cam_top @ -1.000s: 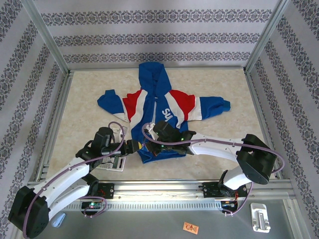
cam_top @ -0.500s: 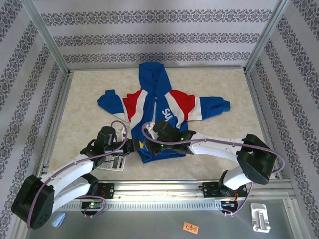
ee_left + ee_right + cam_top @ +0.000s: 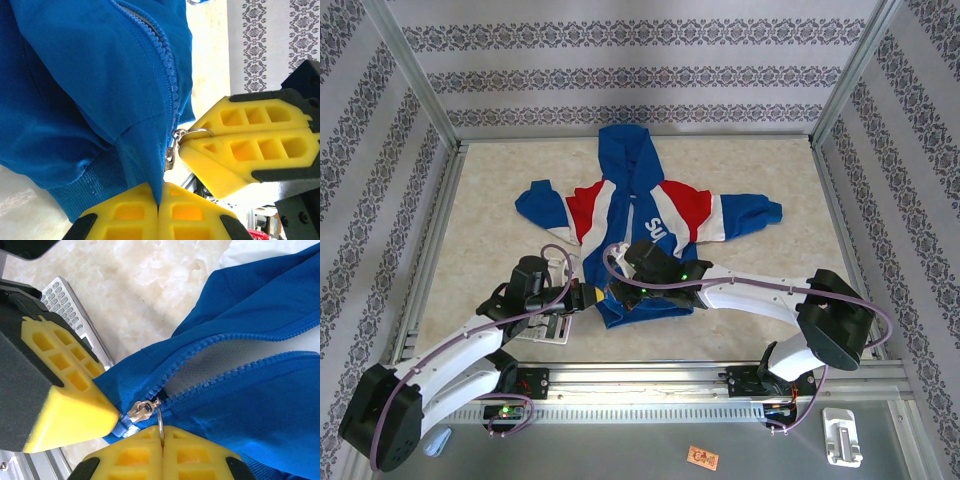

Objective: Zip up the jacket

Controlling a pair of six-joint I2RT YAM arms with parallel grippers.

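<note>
Right fingers [image 3: 200, 460] half-hide the jacket's [image 3: 260, 405] zipper ring [image 3: 160, 425], seemingly pinched.

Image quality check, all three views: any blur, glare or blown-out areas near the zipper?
Top external: even soft light, no hard shadows, jacket sharp. Left wrist: zipper teeth crisp, table behind them washed out near white. Right wrist: slider and pull ring in focus, slight glint on the metal, top-right corner blown out.
</note>
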